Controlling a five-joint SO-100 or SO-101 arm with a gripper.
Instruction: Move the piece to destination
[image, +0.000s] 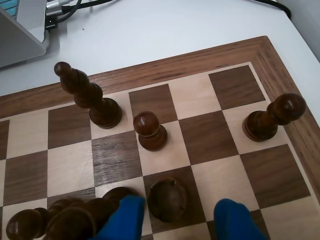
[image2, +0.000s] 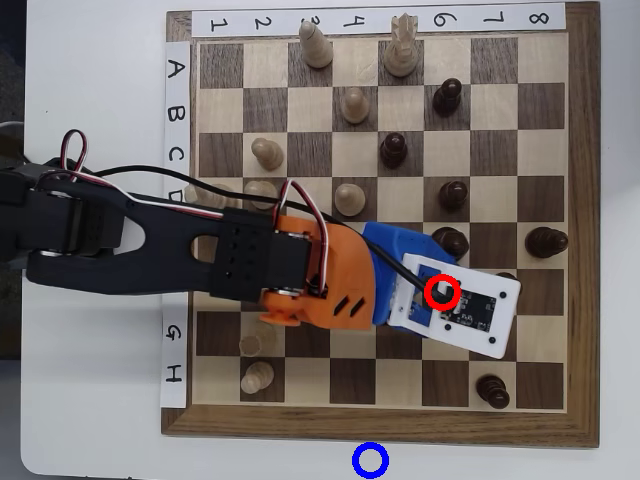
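In the wrist view a dark-brown rook (image: 167, 200) with a hollowed top stands on a dark square at the bottom, seen from above. My gripper (image: 179, 212) is open, with its blue fingertips (image: 125, 217) on either side of the rook. The left finger is close to it and the right one stands apart. In the overhead view my arm (image2: 240, 260) and the white wrist plate (image2: 480, 315) hide this rook. The blue circle outline (image2: 357, 460) lies on the white table below the board's lower edge. A red circle outline (image2: 427, 292) shows over the wrist plate.
In the wrist view a tall dark piece (image: 87, 97), a dark pawn (image: 149, 131) and another dark pawn (image: 272, 117) stand ahead, and several dark pieces (image: 50, 222) crowd the bottom left. The board's wooden rim (image: 280, 65) is near. Cream pieces (image2: 257, 377) stand at the left in the overhead view.
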